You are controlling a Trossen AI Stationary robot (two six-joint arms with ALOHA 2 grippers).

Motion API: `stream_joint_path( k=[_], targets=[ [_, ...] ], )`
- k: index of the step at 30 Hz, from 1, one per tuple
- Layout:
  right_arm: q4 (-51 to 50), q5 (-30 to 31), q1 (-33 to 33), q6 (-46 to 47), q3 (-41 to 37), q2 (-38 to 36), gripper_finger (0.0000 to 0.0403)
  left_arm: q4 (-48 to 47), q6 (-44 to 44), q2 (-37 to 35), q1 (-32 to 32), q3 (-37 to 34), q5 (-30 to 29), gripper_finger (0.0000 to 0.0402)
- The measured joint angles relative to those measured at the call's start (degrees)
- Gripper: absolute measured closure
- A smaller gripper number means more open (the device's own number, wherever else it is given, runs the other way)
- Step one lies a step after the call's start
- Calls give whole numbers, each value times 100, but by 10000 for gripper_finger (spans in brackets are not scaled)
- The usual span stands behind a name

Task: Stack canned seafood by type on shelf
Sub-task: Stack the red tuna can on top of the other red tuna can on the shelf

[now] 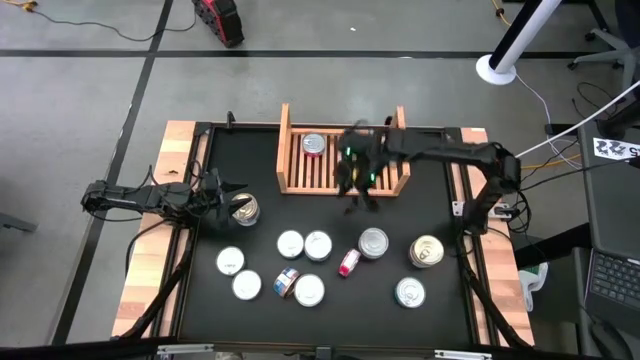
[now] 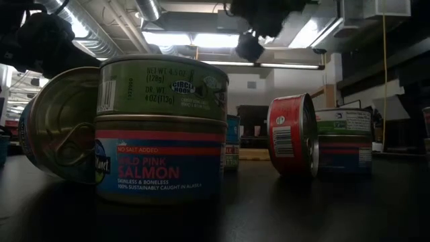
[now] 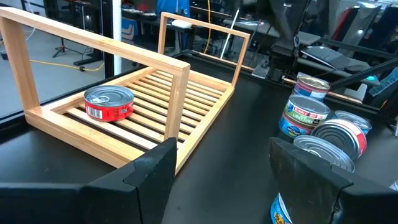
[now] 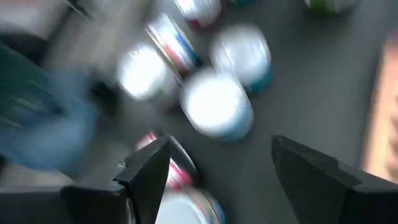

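Pale slatted wood shelf, shiny metal paper-labelled tins, matt black table.

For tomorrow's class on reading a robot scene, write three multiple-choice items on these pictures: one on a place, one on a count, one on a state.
1. Where is the right gripper?
A. over the shelf's front edge
B. at the table's left edge
C. off the table

2. How many tins lie in the shelf?
A. none
B. one
C. four

3. How does the left gripper stand?
A. open, holding nothing
B. shut on a tin
C. shut, empty

Answers: 1 A, the high view shows it there. 2 B, a lone red-labelled tin lies on the slats. 3 A, its fingers stand apart with nothing between.
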Motion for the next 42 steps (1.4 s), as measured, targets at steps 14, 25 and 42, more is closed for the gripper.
stream_joint_path(
  k=[14,25,42],
  targets=[
    [-59,2568,2039,-1179,-693,81,127,0,2,-1,0,0,0,153],
    [870,1891,2462,-1182,-1116,83,127,0,2,-1,0,-1,0,153],
    [2065,1813,2487,-1182,-2000,83,127,0,2,-2,2,-2,0,153]
  ],
)
